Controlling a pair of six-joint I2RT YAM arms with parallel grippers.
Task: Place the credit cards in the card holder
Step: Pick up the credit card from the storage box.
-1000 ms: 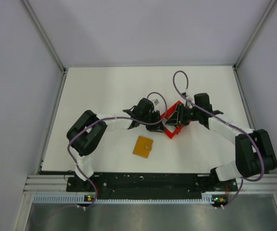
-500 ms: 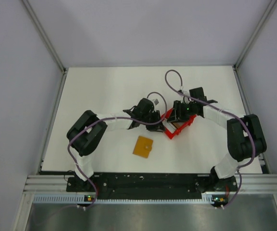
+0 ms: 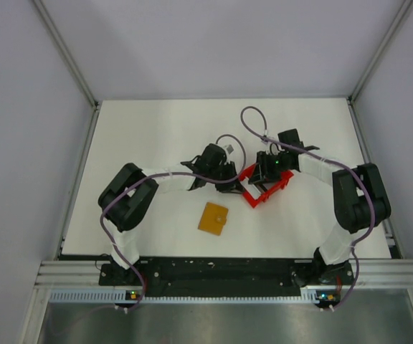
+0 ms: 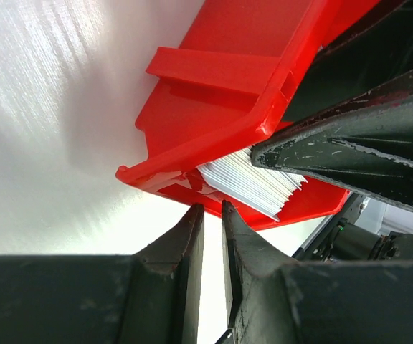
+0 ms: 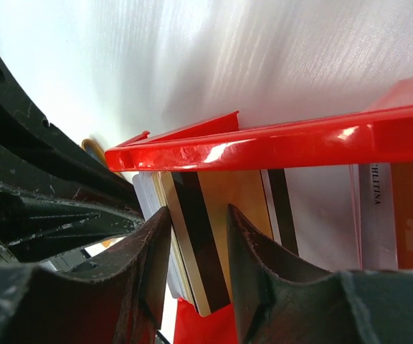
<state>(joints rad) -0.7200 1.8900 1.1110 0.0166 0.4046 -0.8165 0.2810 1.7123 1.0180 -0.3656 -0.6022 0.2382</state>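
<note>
A stack of credit cards [image 4: 253, 179] lies in a red tray [image 3: 287, 178], pale edges showing in the left wrist view. In the right wrist view the top card [image 5: 214, 215] is tan with a dark stripe, and another striped white card [image 5: 314, 208] lies beside it. My right gripper [image 5: 196, 218] is open, its fingers straddling the stack's striped edge; from above it [image 3: 267, 170] is over the tray. My left gripper [image 4: 212, 209] stands at the tray's corner, its jaws a narrow slit apart with nothing between; from above it [image 3: 229, 175] is left of the tray. The orange card holder [image 3: 213, 218] lies flat nearer the bases.
The red tray's raised rim [image 5: 278, 147] runs just beyond the right fingers. Purple cables [image 3: 253, 122] loop above both wrists. The white table [image 3: 156, 136] is walled on three sides, with a black rail [image 3: 214, 269] at its near edge.
The right arm's elbow has swung inward and its gripper has come down over the tray. The left gripper has stayed at the tray's corner and narrowed slightly.
</note>
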